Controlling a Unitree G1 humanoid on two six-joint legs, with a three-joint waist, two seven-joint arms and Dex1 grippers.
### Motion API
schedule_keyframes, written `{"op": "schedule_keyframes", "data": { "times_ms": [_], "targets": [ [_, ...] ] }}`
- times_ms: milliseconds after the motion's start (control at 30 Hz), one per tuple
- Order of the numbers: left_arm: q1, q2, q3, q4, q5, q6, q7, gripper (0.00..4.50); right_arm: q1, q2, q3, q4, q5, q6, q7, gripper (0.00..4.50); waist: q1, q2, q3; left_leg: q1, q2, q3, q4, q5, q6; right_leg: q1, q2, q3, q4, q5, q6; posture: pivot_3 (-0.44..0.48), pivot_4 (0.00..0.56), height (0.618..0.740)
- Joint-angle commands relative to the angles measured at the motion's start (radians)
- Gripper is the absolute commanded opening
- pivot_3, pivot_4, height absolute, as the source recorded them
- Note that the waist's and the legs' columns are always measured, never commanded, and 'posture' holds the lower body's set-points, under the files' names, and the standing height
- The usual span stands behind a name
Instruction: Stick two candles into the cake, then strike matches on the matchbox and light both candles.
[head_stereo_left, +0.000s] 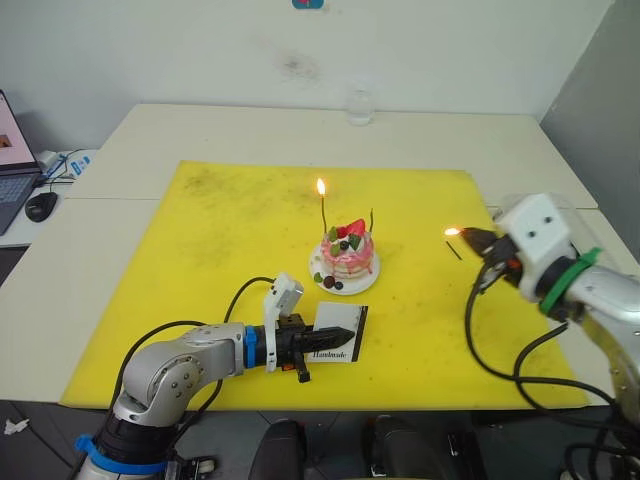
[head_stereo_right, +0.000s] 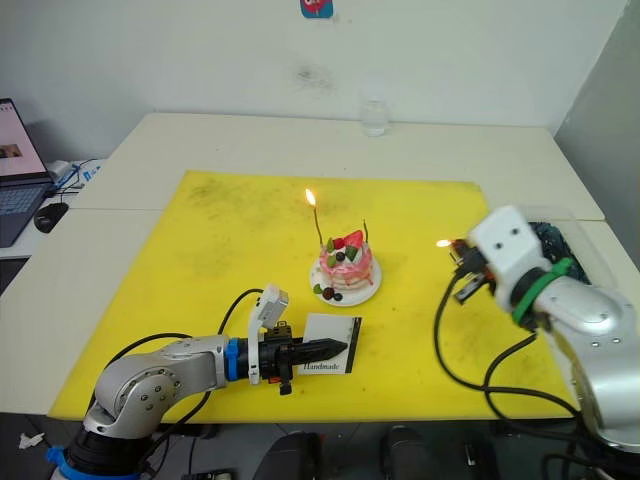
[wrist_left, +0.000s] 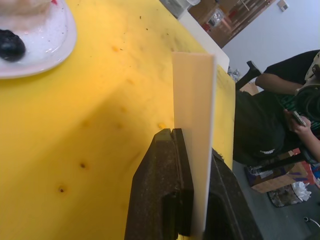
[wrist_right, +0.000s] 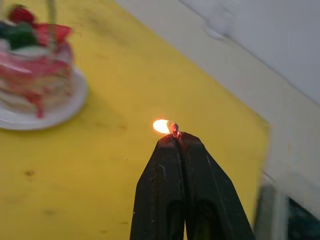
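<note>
**One candle lit, a match burning at the right**

The cake (head_stereo_left: 348, 258) sits mid-mat (head_stereo_left: 200, 260) with two candles upright; the left candle (head_stereo_left: 323, 212) burns, the right candle (head_stereo_left: 371, 221) is unlit. The right gripper (wrist_right: 176, 136) pinches a match (wrist_right: 174, 129), almost wholly hidden, its flame toward the cake. Another match (head_stereo_left: 453, 249) lies near it. The left gripper (wrist_left: 192, 150) clamps the matchbox (head_stereo_left: 337, 335) in front of the cake, long axis across its fingers.
</note>
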Motion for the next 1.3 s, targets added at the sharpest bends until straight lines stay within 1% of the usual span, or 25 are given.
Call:
{"op": "schedule_keyframes", "data": {
  "times_ms": [33,133,233,367,500,600,767,867,933,967,1033,1133,1200,1300],
  "targets": [
    [0.001,-0.014,-0.002,-0.029,-0.004,-0.018,-0.007,0.0,0.042,-0.011,-0.07,0.105,-0.082,-0.125,-0.077,0.01,0.0,0.0,0.0,0.0,0.0,0.0,0.0,0.0,0.0,0.0,0.0,0.0,0.0,0.0,0.0,0.0,0.15,0.74],
    [0.007,-0.022,-0.001,-0.034,-0.004,-0.016,-0.001,0.0,0.089,0.0,-0.094,0.237,-0.147,-0.257,-0.147,0.01,0.0,0.0,0.0,0.0,0.0,0.001,0.0,0.0,0.0,0.0,0.0,0.001,0.0,0.0,0.0,0.0,0.15,0.74],
    [0.014,-0.026,0.0,-0.04,-0.005,-0.015,0.004,0.0,0.121,-0.002,-0.106,0.354,-0.181,-0.408,-0.178,0.01,0.0,0.0,0.0,0.0,-0.001,0.001,0.0,0.0,0.0,0.0,0.001,0.001,0.0,0.0,0.0,0.0,0.15,0.74],
    [0.017,-0.026,0.006,-0.043,-0.006,-0.013,0.009,0.0,0.147,-0.017,-0.096,0.482,-0.216,-0.518,-0.191,0.01,-0.001,0.0,0.0,0.0,-0.001,0.001,0.0,0.0,0.0,0.0,0.001,0.001,0.0,0.0,0.0,0.0,0.15,0.74],
    [0.017,-0.025,0.01,-0.044,-0.008,-0.011,0.011,0.0,0.145,-0.011,-0.092,0.56,-0.228,-0.575,-0.199,0.01,-0.001,0.001,0.0,0.0,-0.001,0.001,0.0,0.0,0.0,0.0,0.002,0.001,0.001,0.0,0.0,0.0,0.15,0.74],
    [0.018,-0.023,0.011,-0.047,-0.01,-0.009,0.013,0.0,0.13,-0.003,-0.094,0.619,-0.232,-0.613,-0.214,0.64,-0.001,0.001,0.0,0.0,-0.001,0.001,0.0,0.0,0.0,0.0,0.002,0.001,0.001,0.0,0.0,0.0,0.15,0.74],
    [0.021,-0.019,0.013,-0.052,-0.013,-0.006,0.016,0.0,0.12,0.009,-0.113,0.61,-0.224,-0.63,-0.231,2.34,-0.001,0.001,0.0,0.0,0.0,0.001,0.0,0.0,0.0,0.0,0.003,0.002,0.001,0.0,0.0,0.0,0.15,0.74],
    [0.027,-0.016,0.015,-0.059,-0.016,-0.005,0.018,0.0,0.139,0.015,-0.14,0.543,-0.211,-0.624,-0.228,3.43,-0.001,0.001,-0.001,0.001,0.0,0.001,0.0,0.0,0.0,0.0,0.003,0.002,0.001,0.0,0.0,0.0,0.15,0.74],
    [0.034,-0.012,0.022,-0.065,-0.021,-0.003,0.019,0.0,0.148,0.024,-0.173,0.453,-0.174,-0.599,-0.207,4.2,-0.001,0.002,-0.001,0.001,0.0,0.001,0.0,0.0,0.0,0.0,0.003,0.002,0.001,0.0,0.0,0.0,0.15,0.74],
    [0.038,-0.009,0.025,-0.068,-0.023,-0.002,0.019,0.0,0.15,0.029,-0.184,0.414,-0.15,-0.586,-0.191,4.48,-0.001,0.002,-0.001,0.001,0.0,0.001,0.0,0.0,0.0,0.0,0.003,0.002,0.001,0.0,0.0,0.0,0.15,0.74],
    [0.044,-0.004,0.029,-0.071,-0.025,-0.001,0.018,0.0,0.154,0.038,-0.19,0.351,-0.098,-0.563,-0.154,4.48,-0.001,0.002,-0.001,0.001,0.0,0.001,0.0,0.0,0.0,0.0,0.003,0.002,0.001,0.0,0.0,0.0,0.15,0.74],
    [0.048,0.005,0.035,-0.073,-0.027,0.001,0.014,0.0,0.168,0.049,-0.155,0.24,0.015,-0.491,-0.07,4.48,-0.001,0.002,-0.001,0.002,0.0,0.001,0.0,0.0,0.0,0.002,0.003,0.001,0.001,0.0,0.0,0.0,0.15,0.74],
    [0.046,0.007,0.036,-0.07,-0.029,0.0,0.014,0.0,0.173,0.06,-0.139,0.209,0.045,-0.469,-0.057,4.48,-0.001,0.002,-0.001,0.002,0.001,0.0,0.0,0.0,0.0,0.002,0.002,0.001,0.001,0.0,0.0,0.0,0.15,0.74],
    [0.045,0.009,0.03,-0.071,-0.027,-0.001,0.014,0.0,0.152,0.141,-0.047,0.206,0.119,-0.412,-0.054,4.48,-0.001,0.002,-0.001,0.002,0.0,0.001,0.001,0.0,0.0,0.002,0.002,0.001,0.001,0.0,0.001,0.0,0.15,0.74]
  ]
}}
